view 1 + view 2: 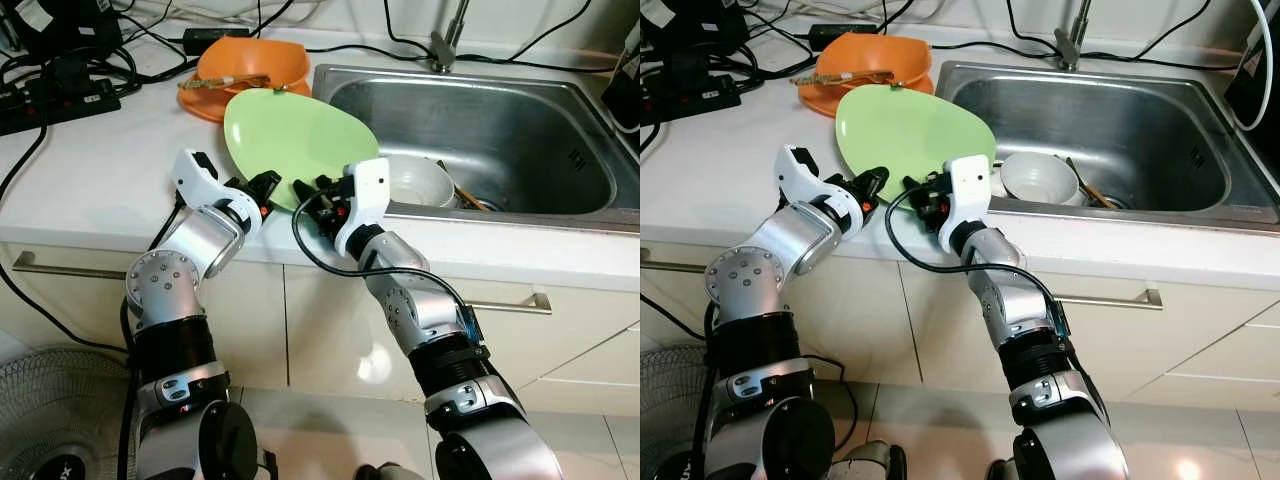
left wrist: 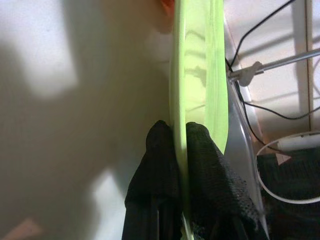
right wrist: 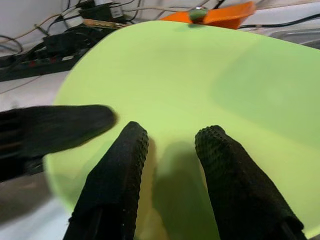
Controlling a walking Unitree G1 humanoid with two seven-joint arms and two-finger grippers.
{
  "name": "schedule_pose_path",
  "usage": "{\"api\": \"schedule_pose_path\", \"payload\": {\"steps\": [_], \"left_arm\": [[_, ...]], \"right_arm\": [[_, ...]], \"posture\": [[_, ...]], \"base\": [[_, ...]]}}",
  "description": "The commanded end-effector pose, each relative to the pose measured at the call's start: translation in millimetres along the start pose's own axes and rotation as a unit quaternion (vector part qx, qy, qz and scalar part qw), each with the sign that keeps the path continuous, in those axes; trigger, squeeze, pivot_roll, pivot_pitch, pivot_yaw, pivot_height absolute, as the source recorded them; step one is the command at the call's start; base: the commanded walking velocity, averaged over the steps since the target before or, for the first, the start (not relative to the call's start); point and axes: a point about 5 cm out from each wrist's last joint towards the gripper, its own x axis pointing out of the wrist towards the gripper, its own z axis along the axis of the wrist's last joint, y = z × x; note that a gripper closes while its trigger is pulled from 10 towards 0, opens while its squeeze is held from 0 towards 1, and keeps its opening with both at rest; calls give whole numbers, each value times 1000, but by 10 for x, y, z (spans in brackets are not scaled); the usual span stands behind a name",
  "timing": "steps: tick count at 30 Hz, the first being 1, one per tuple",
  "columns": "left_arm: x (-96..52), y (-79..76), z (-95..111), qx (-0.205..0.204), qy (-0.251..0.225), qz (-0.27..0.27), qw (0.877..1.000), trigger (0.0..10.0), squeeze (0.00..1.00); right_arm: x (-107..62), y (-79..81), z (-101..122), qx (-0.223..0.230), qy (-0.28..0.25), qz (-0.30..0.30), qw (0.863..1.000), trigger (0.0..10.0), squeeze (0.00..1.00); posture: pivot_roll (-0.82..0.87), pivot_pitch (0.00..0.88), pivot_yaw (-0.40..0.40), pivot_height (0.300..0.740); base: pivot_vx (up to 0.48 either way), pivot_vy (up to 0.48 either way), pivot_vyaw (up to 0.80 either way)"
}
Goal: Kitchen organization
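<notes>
A light green plate [image 1: 295,135] stands tilted on the white counter, between an orange bowl [image 1: 250,65] and the sink [image 1: 480,120]. My left gripper [image 1: 265,190] is shut on the plate's near rim; in the left wrist view its fingers [image 2: 160,160] pinch the thin edge of the plate [image 2: 197,75]. My right gripper [image 1: 310,195] is right beside it at the same near edge. In the right wrist view it is open [image 3: 170,137], its two fingers spread close over the plate's face [image 3: 200,65].
The orange bowl holds a wooden utensil. A white bowl [image 1: 420,180] and chopsticks [image 1: 465,195] lie in the steel sink, below the faucet [image 1: 445,40]. Power strips and cables [image 1: 50,100] crowd the counter's back left. A fan [image 1: 50,410] stands on the floor at left.
</notes>
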Motion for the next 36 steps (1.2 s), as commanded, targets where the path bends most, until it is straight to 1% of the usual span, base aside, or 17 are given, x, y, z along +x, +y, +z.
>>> {"api": "schedule_pose_path", "payload": {"steps": [1,2,3,4,6,13,16,20,21,23,25,26,28,30,31,34,36], "left_arm": [[-7,20,-199,24,40,1,999,4941,0],[-15,14,-222,27,42,-2,999,10000,0],[-15,14,-222,27,42,-2,999,10000,0],[-23,13,-246,23,43,-4,999,10000,0],[-37,15,-287,14,50,-6,999,10000,0],[-72,25,-378,14,59,-9,998,10000,0],[-98,-53,-429,29,60,-32,997,10000,0],[-122,-176,-371,49,32,-68,996,10000,0],[-146,-270,-311,56,10,-97,994,10000,0],[-157,-299,-292,57,3,-106,993,10000,0],[-186,-362,-251,61,-12,-127,990,10000,0],[-206,-401,-220,64,-26,-140,988,10000,0],[-211,-409,-210,65,-32,-143,987,10000,0],[-225,-430,-159,62,-55,-148,985,10000,0],[-225,-430,-159,62,-55,-148,985,10000,0],[-228,-439,-111,59,-78,-150,984,10000,0],[-228,-441,-60,51,-94,-151,983,10000,0]], "right_arm": [[4,-14,86,16,-30,-18,999,10000,0],[2,-53,121,18,-38,-27,999,10000,0],[2,-53,121,18,-38,-27,999,10000,0],[-4,-137,199,27,-56,-47,997,10000,0],[-14,-237,267,32,-64,-68,995,10000,0],[-38,-318,300,20,-68,-82,994,10000,0],[-70,-428,337,11,-74,-105,992,10000,0],[-116,-579,439,8,-93,-134,987,10000,0],[-149,-679,535,6,-113,-154,982,10000,0],[-161,-712,572,6,-121,-161,980,10000,0],[-195,-780,681,4,-145,-173,974,10000,0],[-231,-830,795,1,-171,-180,969,10000,0],[-243,-845,837,2,-180,-181,967,10000,0],[-271,-873,968,2,-202,-185,962,10000,0],[-271,-873,968,2,-202,-185,962,10000,0],[-281,-889,1024,-3,-210,-188,960,10000,0],[-292,-913,1026,2,-210,-192,959,10000,0]], "posture": [[66,89,5,718],[67,89,1,718],[67,89,1,718],[65,88,1,718],[66,87,1,718],[67,85,-3,718],[68,84,-5,718],[66,81,-4,718],[64,80,-2,718],[62,79,-1,718],[60,77,2,718],[60,77,2,718],[60,77,2,718],[55,75,7,718],[55,75,7,718],[52,74,7,718],[50,74,5,718]], "base": [[0,0,0],[0,0,0],[0,0,0],[0,0,0],[0,0,0],[0,0,0],[0,0,0],[0,0,0],[0,0,0],[0,0,0],[0,0,0],[0,0,0],[0,0,0],[0,0,0],[0,0,0],[0,0,0],[0,0,0]]}}
